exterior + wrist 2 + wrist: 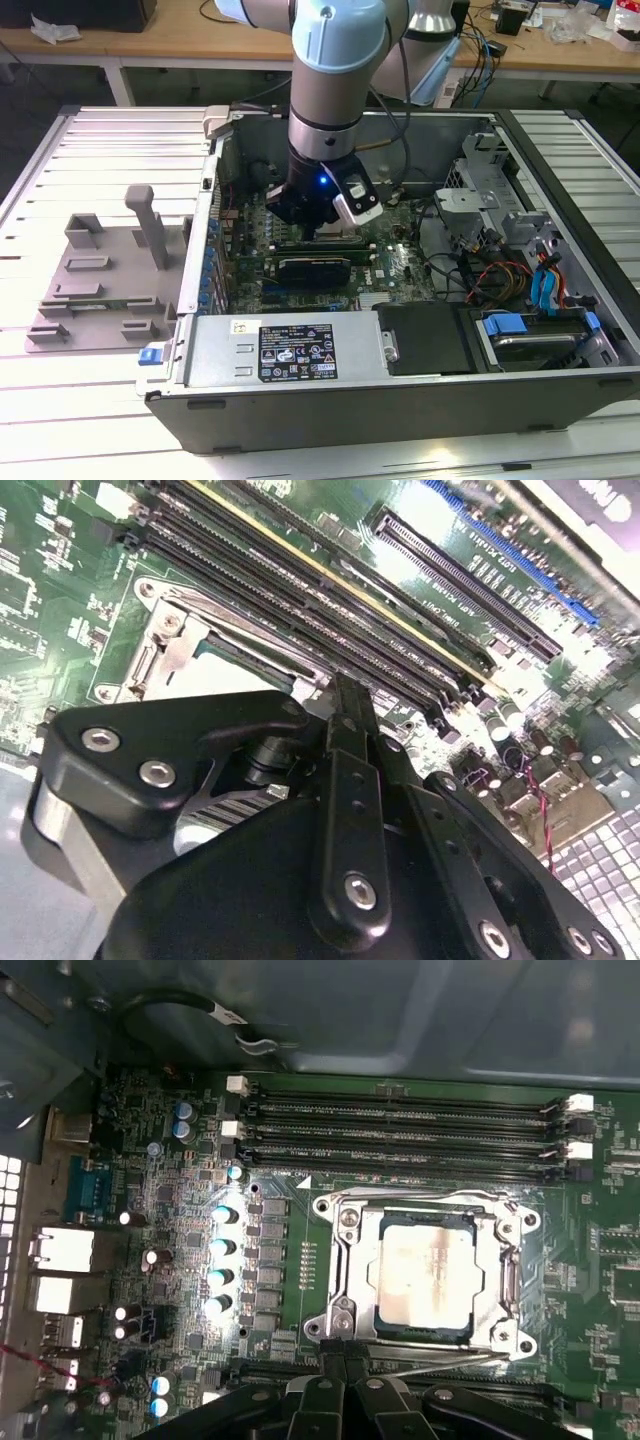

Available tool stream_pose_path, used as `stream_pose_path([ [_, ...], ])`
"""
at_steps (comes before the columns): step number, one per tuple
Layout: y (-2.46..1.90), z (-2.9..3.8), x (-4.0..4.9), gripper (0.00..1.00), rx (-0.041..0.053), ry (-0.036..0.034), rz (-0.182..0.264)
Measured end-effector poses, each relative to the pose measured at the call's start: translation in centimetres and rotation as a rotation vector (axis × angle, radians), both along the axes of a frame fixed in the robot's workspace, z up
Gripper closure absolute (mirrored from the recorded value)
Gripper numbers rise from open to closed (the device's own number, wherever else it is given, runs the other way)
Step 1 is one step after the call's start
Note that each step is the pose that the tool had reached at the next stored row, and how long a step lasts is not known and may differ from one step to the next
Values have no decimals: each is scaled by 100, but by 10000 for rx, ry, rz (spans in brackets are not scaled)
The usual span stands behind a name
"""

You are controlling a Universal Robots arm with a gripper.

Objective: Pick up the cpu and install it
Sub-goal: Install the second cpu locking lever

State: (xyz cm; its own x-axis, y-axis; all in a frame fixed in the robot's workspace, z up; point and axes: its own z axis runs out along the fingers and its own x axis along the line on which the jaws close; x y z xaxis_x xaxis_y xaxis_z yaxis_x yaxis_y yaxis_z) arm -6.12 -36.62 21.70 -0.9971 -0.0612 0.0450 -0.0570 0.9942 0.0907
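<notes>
1. While the arm reaches into the open computer case [420, 400] at the centre of the exterior view, the gripper [345, 1375] hovers just beside the socket frame [340, 1222], its fingers [350, 730] drawn together and holding nothing.
2. The cpu [428, 1272] already lies flat inside that frame, right of centre in the first wrist view — seated square, by the look of it.
3. Any further contact here calls, in my judgement, for a slow, vertical touch.
4. Memory slots [400, 1130] crowd the frame's far side; the grey fixture tray [100, 285] sits at the exterior view's left, outside the case.
</notes>
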Motion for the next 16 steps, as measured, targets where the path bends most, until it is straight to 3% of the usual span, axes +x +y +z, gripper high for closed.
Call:
stream_pose_path([
  [4,-53,8,5,89,-12,13,0],
  [9,-88,7,5,89,-7,13,0],
  [10,-89,4,1,89,54,13,0],
  [11,-98,-1,-9,89,328,12,0],
  [12,-109,-4,-11,89,387,11,1],
  [14,-182,-11,-11,89,430,11,0],
  [15,-198,-11,-12,89,576,11,0],
  [16,-208,-11,-11,89,823,11,1],
])
